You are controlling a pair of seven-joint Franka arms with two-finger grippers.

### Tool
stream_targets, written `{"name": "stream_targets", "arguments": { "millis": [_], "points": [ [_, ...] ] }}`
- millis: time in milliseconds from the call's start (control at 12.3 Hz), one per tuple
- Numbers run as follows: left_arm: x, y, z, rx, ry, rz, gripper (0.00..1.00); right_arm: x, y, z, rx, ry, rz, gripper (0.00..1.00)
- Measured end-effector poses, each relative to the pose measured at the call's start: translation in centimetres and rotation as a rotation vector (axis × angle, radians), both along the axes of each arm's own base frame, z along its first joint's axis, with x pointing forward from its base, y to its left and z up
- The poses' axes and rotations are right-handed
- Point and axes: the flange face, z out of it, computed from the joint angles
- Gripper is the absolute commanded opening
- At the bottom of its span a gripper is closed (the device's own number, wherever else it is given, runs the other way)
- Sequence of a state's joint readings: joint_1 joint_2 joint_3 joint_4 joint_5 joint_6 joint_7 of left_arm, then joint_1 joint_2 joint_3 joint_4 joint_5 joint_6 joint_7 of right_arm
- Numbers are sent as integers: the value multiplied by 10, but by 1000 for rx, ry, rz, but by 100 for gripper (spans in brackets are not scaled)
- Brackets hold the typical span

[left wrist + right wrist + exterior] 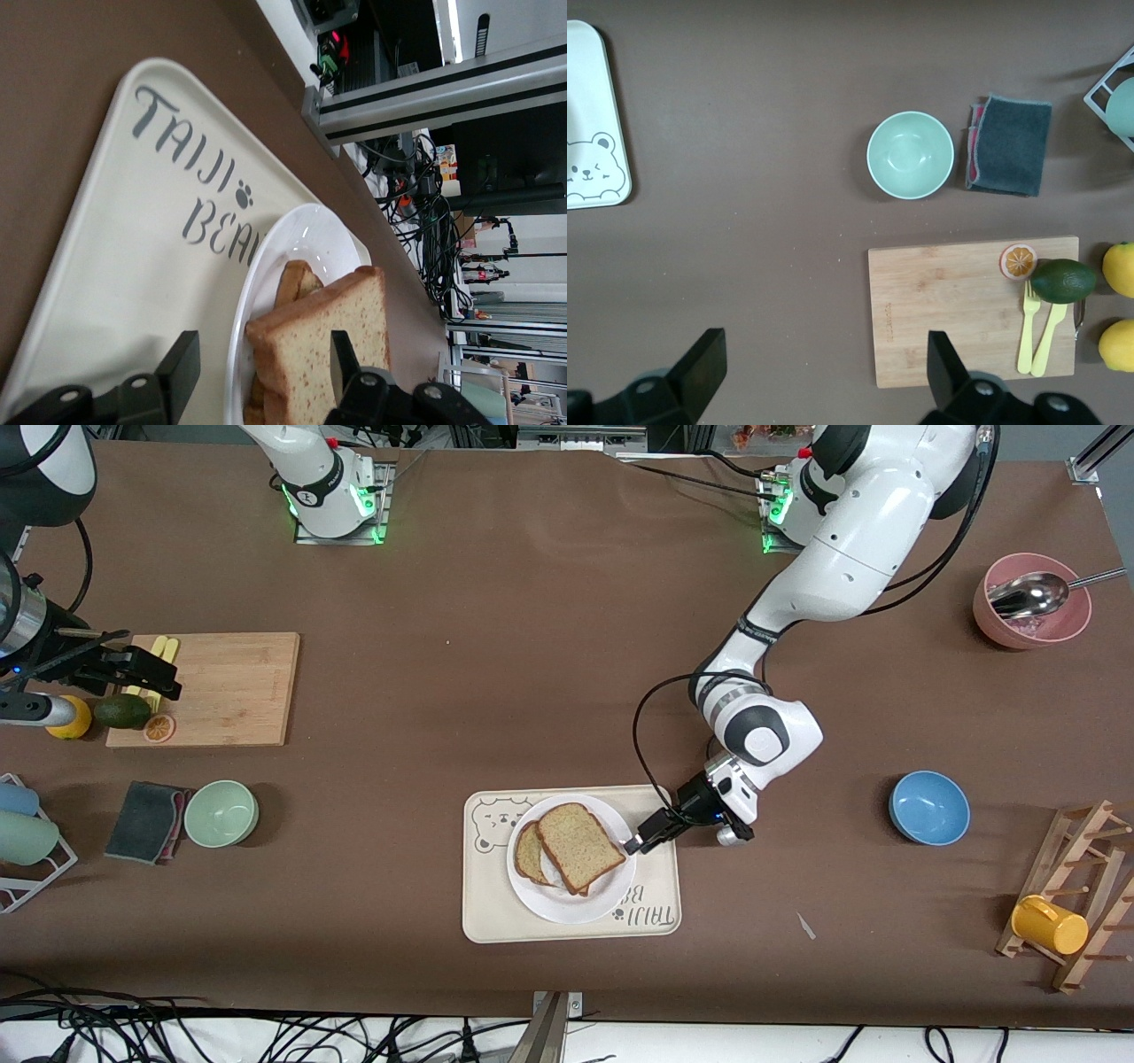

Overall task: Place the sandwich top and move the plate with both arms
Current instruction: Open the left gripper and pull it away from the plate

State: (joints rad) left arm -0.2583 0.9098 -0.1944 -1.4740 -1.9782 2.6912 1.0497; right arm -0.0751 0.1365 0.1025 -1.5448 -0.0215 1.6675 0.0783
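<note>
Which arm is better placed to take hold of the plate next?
Left. The left pincer is open at the plate rim, beside the sandwich top. The right pincer hangs open over the cutting board, well toward the right arm's end.

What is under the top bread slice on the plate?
Under the sandwich top a second bread slice pokes out on the white plate. Any filling between them is covered. The open left gripper is at the plate's rim.
</note>
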Motion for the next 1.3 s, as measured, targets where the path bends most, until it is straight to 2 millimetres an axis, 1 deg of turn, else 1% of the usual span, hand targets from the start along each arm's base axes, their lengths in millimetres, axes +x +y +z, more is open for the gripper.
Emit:
{"name": "stream_targets", "arguments": {
  "millis": [162, 486, 729, 891, 1053, 1134, 1296],
  "points": [
    [18, 14, 16, 10, -7, -3, 75, 0, 0, 0, 1, 1, 0, 100],
    [38, 27, 35, 41, 65, -39, 75, 0, 0, 0, 1, 1, 0, 100],
    [47, 40, 43, 40, 101, -65, 80, 0, 0, 0, 1, 1, 0, 100],
    [50, 44, 46, 53, 114, -77, 84, 0, 1, 0, 1, 1, 1, 100],
    [53, 46, 52, 59, 139, -111, 89, 0, 1, 0, 1, 1, 1, 100],
    [55, 51, 56, 63, 165, -138, 90, 0, 1, 0, 1, 1, 1, 100],
    [62, 69, 66, 96, 223, -190, 94, 0, 1, 0, 1, 1, 1, 100]
  ]
}}
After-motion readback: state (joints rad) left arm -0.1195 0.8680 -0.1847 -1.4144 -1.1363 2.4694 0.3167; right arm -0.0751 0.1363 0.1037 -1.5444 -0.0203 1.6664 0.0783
